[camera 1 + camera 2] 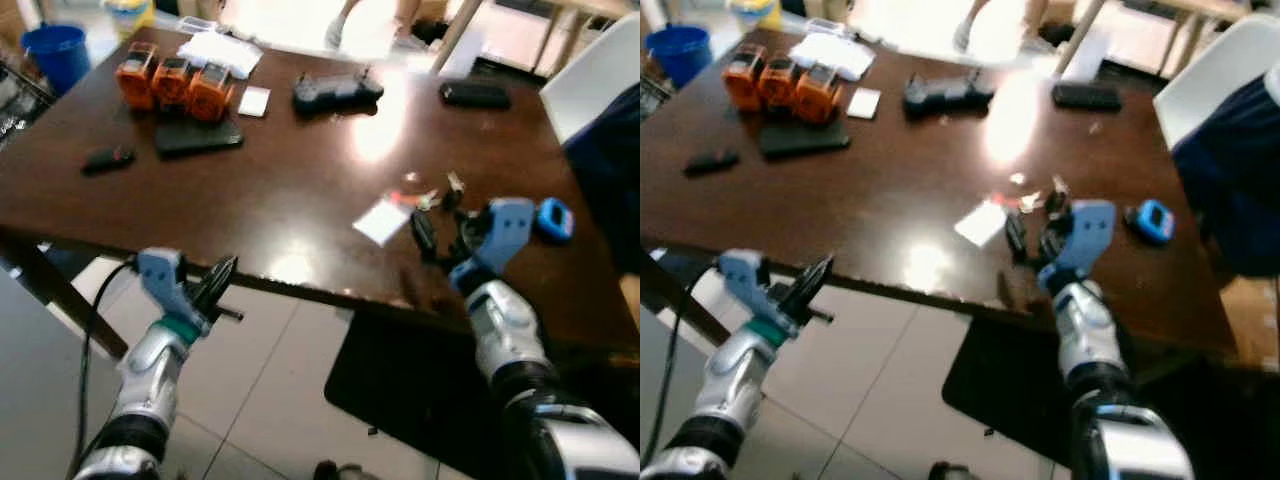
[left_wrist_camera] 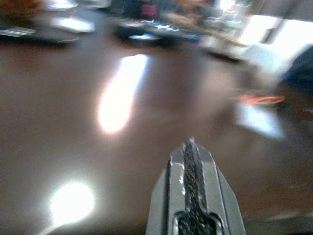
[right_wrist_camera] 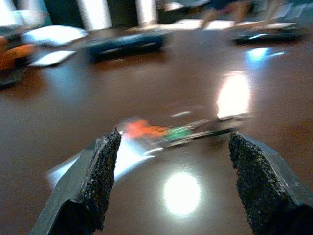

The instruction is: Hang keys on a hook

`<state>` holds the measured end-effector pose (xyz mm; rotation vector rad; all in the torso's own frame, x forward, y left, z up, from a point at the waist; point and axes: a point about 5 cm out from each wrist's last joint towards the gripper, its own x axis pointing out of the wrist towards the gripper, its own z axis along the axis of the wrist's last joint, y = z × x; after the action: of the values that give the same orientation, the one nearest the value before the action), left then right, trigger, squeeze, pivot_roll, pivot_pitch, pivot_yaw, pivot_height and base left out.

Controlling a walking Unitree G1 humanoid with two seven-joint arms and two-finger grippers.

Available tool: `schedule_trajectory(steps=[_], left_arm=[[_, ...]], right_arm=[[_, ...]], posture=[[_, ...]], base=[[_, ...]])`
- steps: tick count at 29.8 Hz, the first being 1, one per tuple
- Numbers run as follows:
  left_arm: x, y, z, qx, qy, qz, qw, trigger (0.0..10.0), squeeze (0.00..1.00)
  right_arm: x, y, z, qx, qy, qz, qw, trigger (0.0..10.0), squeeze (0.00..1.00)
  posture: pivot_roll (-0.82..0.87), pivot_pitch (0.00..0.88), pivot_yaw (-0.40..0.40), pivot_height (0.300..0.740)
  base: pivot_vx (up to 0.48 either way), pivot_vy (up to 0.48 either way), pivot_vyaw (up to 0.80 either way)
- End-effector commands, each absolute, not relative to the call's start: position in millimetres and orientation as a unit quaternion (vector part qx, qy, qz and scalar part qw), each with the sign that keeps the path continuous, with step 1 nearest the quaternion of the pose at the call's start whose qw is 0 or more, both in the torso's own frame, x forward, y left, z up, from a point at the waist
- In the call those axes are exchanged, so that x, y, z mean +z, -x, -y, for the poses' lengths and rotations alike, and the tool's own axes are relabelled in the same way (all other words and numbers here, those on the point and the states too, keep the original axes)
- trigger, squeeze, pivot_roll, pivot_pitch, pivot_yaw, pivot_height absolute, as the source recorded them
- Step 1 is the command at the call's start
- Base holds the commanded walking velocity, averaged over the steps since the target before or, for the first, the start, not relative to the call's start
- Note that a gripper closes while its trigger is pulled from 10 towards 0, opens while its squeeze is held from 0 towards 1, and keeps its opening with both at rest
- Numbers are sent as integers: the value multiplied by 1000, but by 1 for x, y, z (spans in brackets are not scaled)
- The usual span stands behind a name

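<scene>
Right gripper (image 1: 443,232): fingers spread, just short of keys (image 1: 432,196); white card (image 1: 381,219) beside. Left gripper (image 1: 222,277): pressed closed, at table (image 1: 250,190) edge.

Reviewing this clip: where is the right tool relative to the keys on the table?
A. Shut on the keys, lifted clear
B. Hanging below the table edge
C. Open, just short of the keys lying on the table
C: the right tool stands open, and the keys lie on the brown table ahead of its fingers.
</scene>
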<state>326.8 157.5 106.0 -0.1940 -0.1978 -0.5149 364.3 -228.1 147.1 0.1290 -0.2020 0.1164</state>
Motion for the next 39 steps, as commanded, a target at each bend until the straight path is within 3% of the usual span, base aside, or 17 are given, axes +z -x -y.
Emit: schedule_trajectory(steps=[1,12,18,25,28,33,39], left_arm=[[102,-321,-158,-263,94,90,956,10000,0],[121,-318,-144,-273,86,131,949,10000,0],[157,-319,-142,-219,56,202,953,10000,0],[166,-324,-146,-192,21,201,960,10000,0],[178,-326,-152,-163,11,213,963,10000,0],[182,-325,-154,-152,6,216,965,10000,0],[223,-308,-185,-107,-24,266,958,10000,0]], right_arm=[[148,-363,232,48,-76,112,990,10000,0],[151,-361,239,41,-68,117,990,10000,0],[149,-360,242,57,-61,106,991,10000,0],[153,-369,223,78,-63,101,990,10000,0],[155,-377,205,102,-60,84,989,10000,0],[155,-379,202,108,-60,81,989,10000,0],[171,-385,191,123,-47,105,986,10000,0]], posture=[[59,85,-14,740],[53,118,-21,740],[24,140,-29,740],[23,120,-3,740],[68,120,21,740],[68,120,21,740],[181,196,61,740]], base=[[0,0,-444],[0,0,-40],[0,0,0],[0,0,0],[0,0,0],[0,0,0],[0,0,0]])
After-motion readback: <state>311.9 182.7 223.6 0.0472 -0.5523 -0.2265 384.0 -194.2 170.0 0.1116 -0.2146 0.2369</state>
